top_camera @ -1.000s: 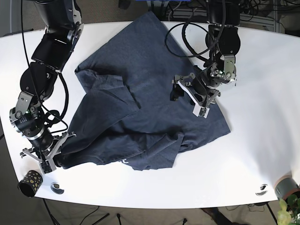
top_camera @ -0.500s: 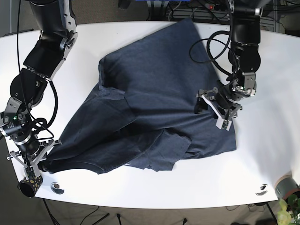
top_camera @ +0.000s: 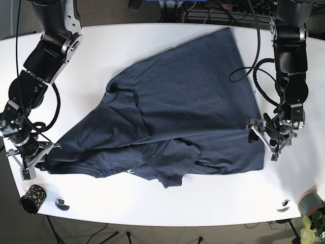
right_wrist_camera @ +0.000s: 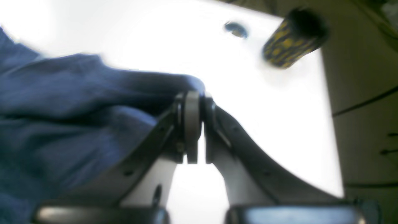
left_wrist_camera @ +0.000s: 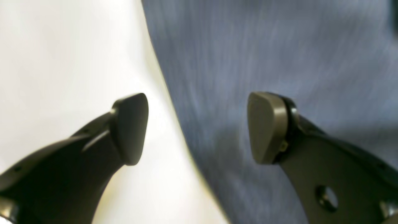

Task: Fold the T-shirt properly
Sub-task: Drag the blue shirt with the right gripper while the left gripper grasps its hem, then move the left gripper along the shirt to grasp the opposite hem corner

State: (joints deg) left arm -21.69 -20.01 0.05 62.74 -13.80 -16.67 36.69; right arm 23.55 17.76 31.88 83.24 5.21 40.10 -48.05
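The dark blue T-shirt (top_camera: pixel 177 107) lies spread across the white table (top_camera: pixel 152 203), wrinkled and doubled over along its near edge. My right gripper (top_camera: pixel 39 163) is at the shirt's far left corner. In the right wrist view, the right gripper (right_wrist_camera: pixel 196 124) is shut on a pinch of the T-shirt (right_wrist_camera: pixel 62 102). My left gripper (top_camera: pixel 262 142) is at the shirt's right edge. In the left wrist view, the left gripper (left_wrist_camera: pixel 197 127) is open. One finger is over the T-shirt (left_wrist_camera: pixel 264 46), the other over bare table.
A black cup with yellow dots (top_camera: pixel 31 197) (right_wrist_camera: pixel 290 43) stands near the table's front left edge, beside a small round disc (top_camera: pixel 62 204). Another small disc (top_camera: pixel 284 205) and a pot (top_camera: pixel 311 202) sit at the front right corner.
The shirt has shifted right and spread out wider and flatter. The left gripper moved right and nearer, to the shirt's right edge. The right gripper drew its corner further left.
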